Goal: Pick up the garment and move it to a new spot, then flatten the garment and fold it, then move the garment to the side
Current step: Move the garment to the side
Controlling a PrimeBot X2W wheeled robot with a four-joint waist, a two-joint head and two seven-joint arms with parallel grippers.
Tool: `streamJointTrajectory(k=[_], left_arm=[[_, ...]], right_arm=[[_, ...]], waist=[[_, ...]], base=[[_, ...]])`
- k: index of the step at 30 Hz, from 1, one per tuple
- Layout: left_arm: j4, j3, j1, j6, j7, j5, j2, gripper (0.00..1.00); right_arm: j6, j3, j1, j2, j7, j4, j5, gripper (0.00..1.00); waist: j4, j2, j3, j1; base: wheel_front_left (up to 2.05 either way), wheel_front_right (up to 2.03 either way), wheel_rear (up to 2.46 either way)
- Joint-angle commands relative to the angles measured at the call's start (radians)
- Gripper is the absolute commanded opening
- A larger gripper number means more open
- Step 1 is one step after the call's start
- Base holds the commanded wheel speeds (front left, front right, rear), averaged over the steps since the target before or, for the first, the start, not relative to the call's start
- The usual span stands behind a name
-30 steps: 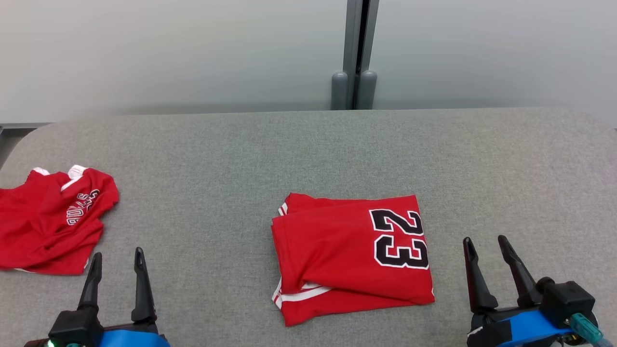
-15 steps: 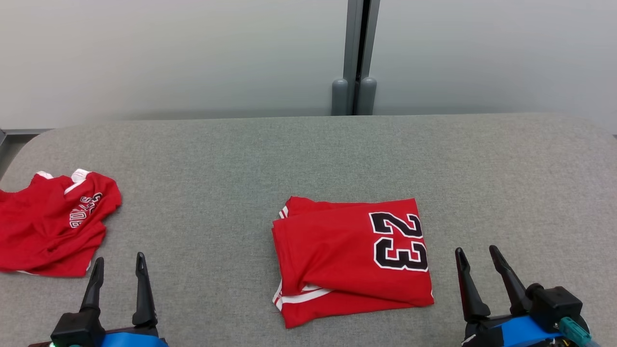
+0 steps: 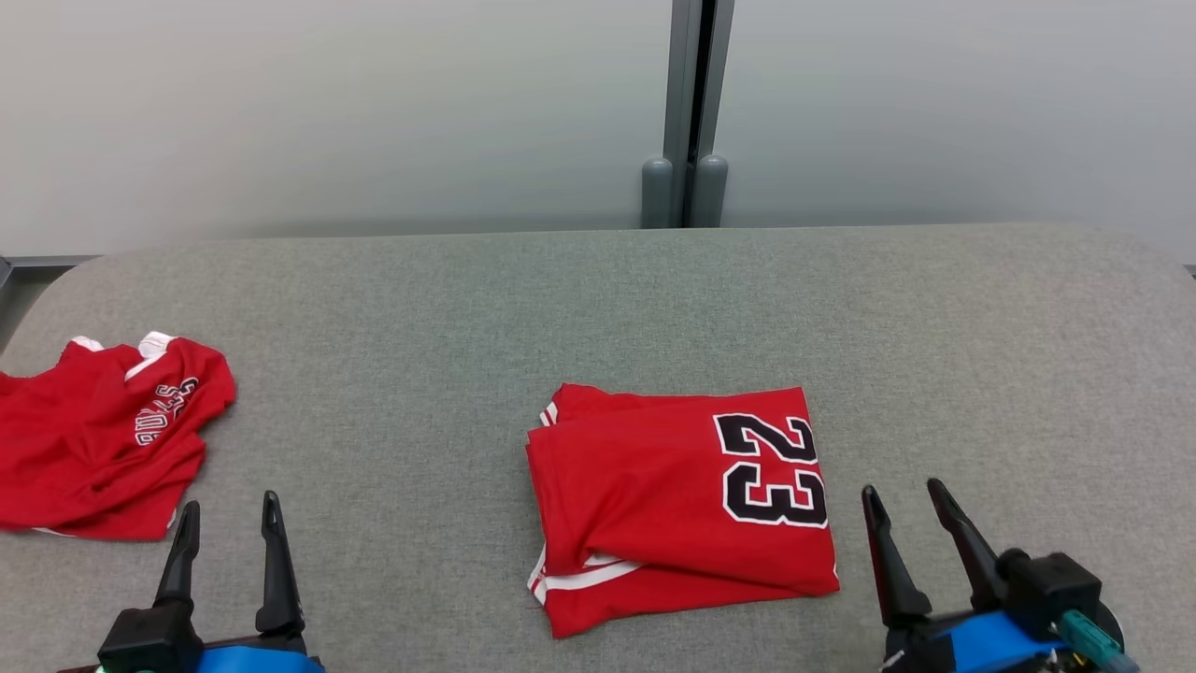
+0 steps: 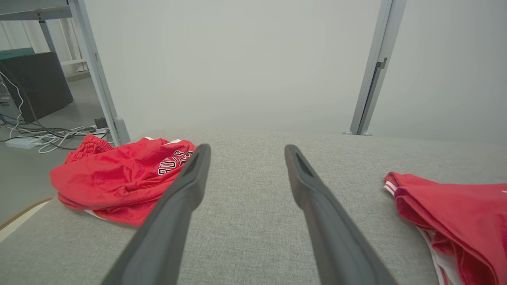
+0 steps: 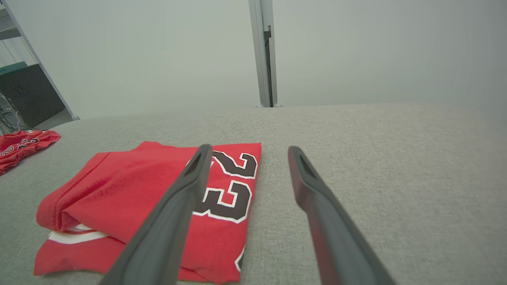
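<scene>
folded jersey (image 3: 673, 509) lies flat mid-surface (image 3: 420, 308), number 23 up. right gripper (image 3: 902, 486) just right of it, fingers spread, empty. left gripper (image 3: 231, 501) well left of it, spread, empty. crumpled jersey (image 3: 93, 458) further left.

Lots of open table (image 3: 392, 308) — only two obstacles
The folded jersey (image 3: 654, 505) sits mid-table, the crumpled jersey (image 3: 93, 458) at the left edge — bare surface between them, behind both, and on the right.
</scene>
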Motion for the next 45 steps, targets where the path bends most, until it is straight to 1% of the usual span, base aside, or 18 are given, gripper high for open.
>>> streamJointTrajectory(k=[1, 5, 9, 14, 16, 17, 18, 19, 24, 30, 34, 39, 45], left_arm=[[-0.003, -0.002, 0.006, -0.004, -0.005, 0.008, -0.006, 1.0], [-0.004, 0.0, -0.01, -0.01, -0.005, 0.01, -0.011, 1.0], [-0.007, -0.003, -0.029, -0.015, -0.005, 0.012, -0.015, 1.0], [-0.009, -0.003, -0.054, -0.02, -0.005, 0.019, -0.02, 1.0], [-0.008, -0.003, -0.057, -0.021, -0.005, 0.02, -0.021, 1.0], [-0.006, -0.004, -0.066, -0.022, -0.005, 0.018, -0.026, 1.0], [-0.006, -0.004, -0.066, -0.022, -0.005, 0.018, -0.026, 1.0], [-0.006, -0.005, -0.074, -0.024, -0.005, 0.02, -0.029, 1.0], [-0.008, 0.004, -0.09, -0.026, -0.005, 0.02, -0.038, 1.0], [0.0, 0.013, -0.104, -0.032, -0.005, 0.018, -0.043, 1.0], [-0.003, 0.006, -0.108, -0.03, -0.005, 0.025, -0.048, 1.0], [0.007, 0.014, -0.124, -0.041, -0.005, 0.023, -0.05, 1.0], [0.011, 0.023, -0.126, -0.051, -0.005, 0.025, -0.053, 1.0]], right_arm=[[0.0, 0.013, -0.035, -0.006, -0.003, 0.003, -0.015, 1.0], [0.0, 0.051, -0.105, -0.024, -0.001, 0.008, -0.028, 1.0], [0.0, 0.081, -0.209, -0.046, 0.023, 0.028, -0.031, 1.0], [0.0, 0.078, -0.323, -0.062, 0.077, 0.107, -0.029, 1.0], [0.0, 0.075, -0.337, -0.067, 0.091, 0.131, -0.033, 1.0], [0.0, 0.068, -0.357, -0.069, 0.106, 0.173, -0.032, 1.0], [0.0, 0.068, -0.357, -0.069, 0.106, 0.173, -0.032, 1.0], [0.0, 0.065, -0.368, -0.064, 0.12, 0.213, -0.026, 1.0], [0.0, 0.062, -0.367, -0.057, 0.145, 0.304, 0.003, 1.0], [0.0, 0.067, -0.358, -0.043, 0.154, 0.37, 0.057, 1.0], [0.0, 0.092, -0.348, -0.04, 0.152, 0.411, 0.093, 1.0], [0.0, 0.127, -0.365, -0.031, 0.154, 0.455, 0.152, 1.0], [0.0, 0.197, -0.376, -0.013, 0.166, 0.506, 0.215, 1.0]], waist=[[0.001, 0.0001, 0.002, 0.0], [0.004, 0.0001, 0.015, 0.0], [0.013, 0.0001, 0.038, 0.0], [0.027, 0.0001, 0.072, 0.0], [0.031, 0.0001, 0.078, 0.0], [0.038, 0.0001, 0.09, 0.0], [0.038, 0.0001, 0.09, 0.0], [0.044, 0.0001, 0.101, 0.0], [0.047, 0.0001, 0.127, 0.0], [0.043, 0.0001, 0.147, 0.0], [0.046, 0.0001, 0.154, 0.0], [0.047, 0.0001, 0.159, 0.0], [0.051, 0.0001, 0.167, 0.0]], base=[[0.0, 0.0, 0.0], [0.0, 0.0, 0.0], [0.0, 0.0, 0.0], [0.0, 0.0, 0.0], [0.0, 0.0, 0.0], [0.0, 0.0, 0.0], [0.0, 0.0, 0.0], [0.0, 0.0, 0.0], [0.0, 0.0, 0.0], [0.0, 0.0, 0.0], [0.0, 0.0, 0.0], [0.0, 0.0, 0.0], [0.0, 0.0, 0.0]])
